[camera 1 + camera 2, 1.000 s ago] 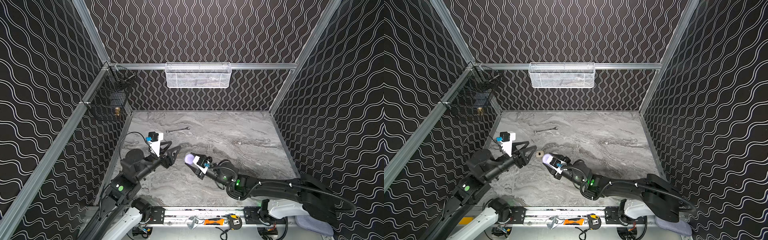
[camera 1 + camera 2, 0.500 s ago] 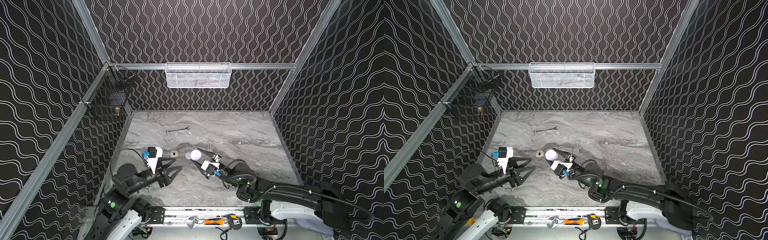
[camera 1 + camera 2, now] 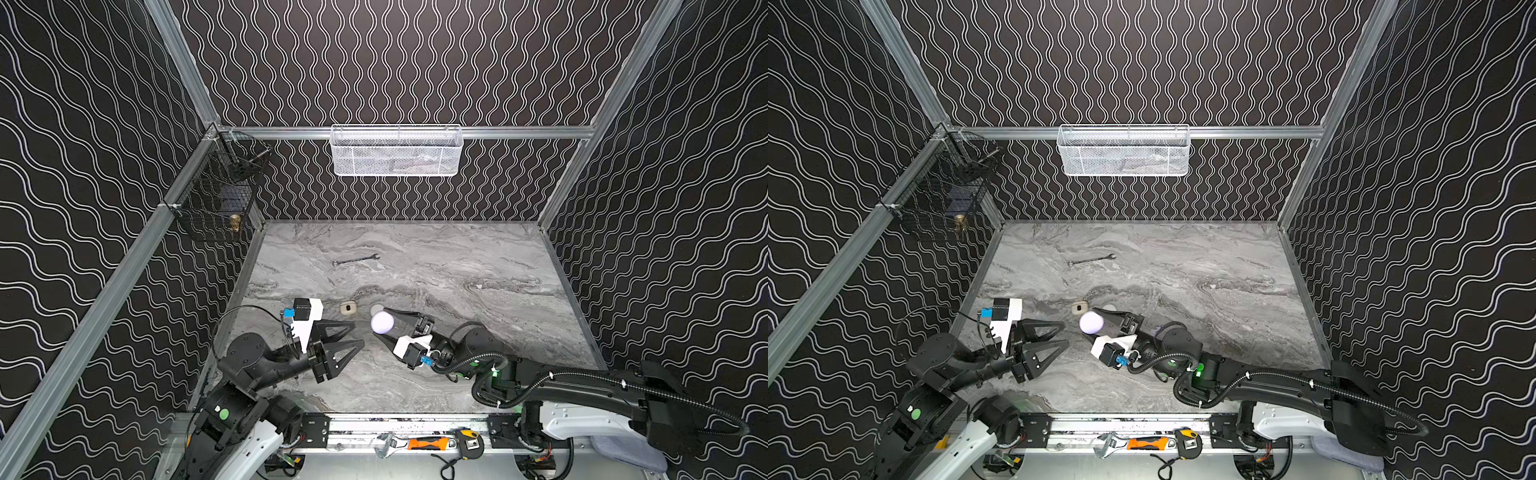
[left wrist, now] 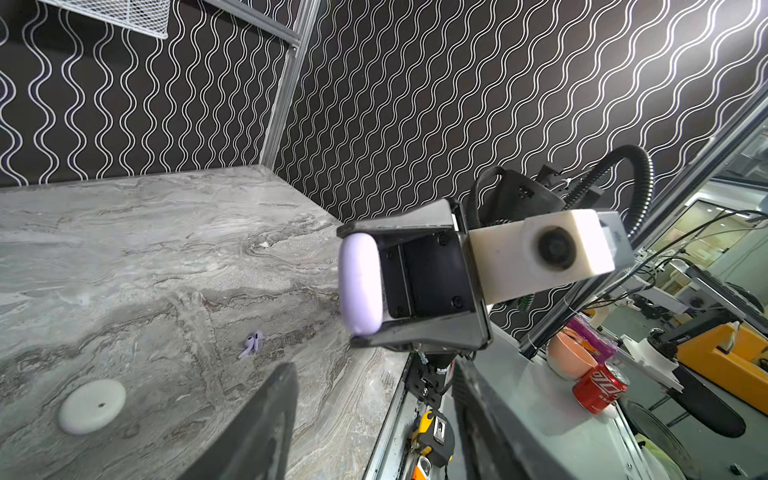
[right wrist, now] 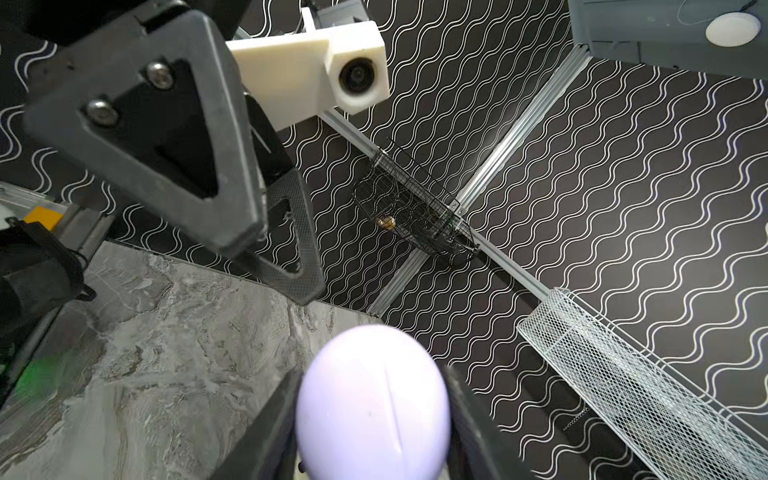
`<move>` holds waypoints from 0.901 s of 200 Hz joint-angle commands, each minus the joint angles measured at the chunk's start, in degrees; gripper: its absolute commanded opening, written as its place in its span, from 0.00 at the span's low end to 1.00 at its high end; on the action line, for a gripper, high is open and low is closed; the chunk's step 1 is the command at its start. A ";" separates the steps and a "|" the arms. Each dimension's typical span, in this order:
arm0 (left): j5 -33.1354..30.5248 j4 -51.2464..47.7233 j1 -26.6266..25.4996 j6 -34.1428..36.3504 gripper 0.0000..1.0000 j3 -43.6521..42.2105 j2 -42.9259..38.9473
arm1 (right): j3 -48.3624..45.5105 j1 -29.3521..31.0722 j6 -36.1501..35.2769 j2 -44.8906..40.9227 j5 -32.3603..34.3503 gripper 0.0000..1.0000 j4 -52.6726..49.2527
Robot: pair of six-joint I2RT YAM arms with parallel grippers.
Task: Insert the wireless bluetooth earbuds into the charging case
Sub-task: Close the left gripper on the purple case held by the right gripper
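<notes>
The right pincer [image 3: 381, 323] clamps a smooth, glossy lavender case [image 5: 372, 403]; it is egg-round and shut, with a fine seam down its face, and it is held clear of the tabletop [image 3: 457, 266] of grey veined marble; the left pincer [image 3: 358, 335], matte black with triangular cut-outs, stands half parted and empty, near the case but not touching it; two tiny lavender stemmed earbuds [image 4: 250, 344] lie together on the tabletop, plain only in the left wrist view; near them lies a flat round white case [image 4: 92, 406] with a dark dot at its centre; a cream case [image 3: 348, 308] is too small to make out; a red can [image 4: 600, 388] bears white script, unreadable.
</notes>
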 commanded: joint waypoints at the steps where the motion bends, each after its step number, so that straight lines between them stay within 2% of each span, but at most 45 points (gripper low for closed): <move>1: 0.78 2.10 0.03 -0.69 0.60 0.43 1.05 | 1.46 0.64 -1.90 0.26 0.53 0.29 0.17; 125: 2.48 7.29 0.01 -3.86 0.50 -0.88 3.29 | 5.70 2.76 -5.14 4.07 0.64 0.29 -0.04; 180: 2.39 5.32 0.02 -1.86 0.48 0.01 4.52 | 6.94 3.48 -6.53 4.84 1.11 0.28 -0.70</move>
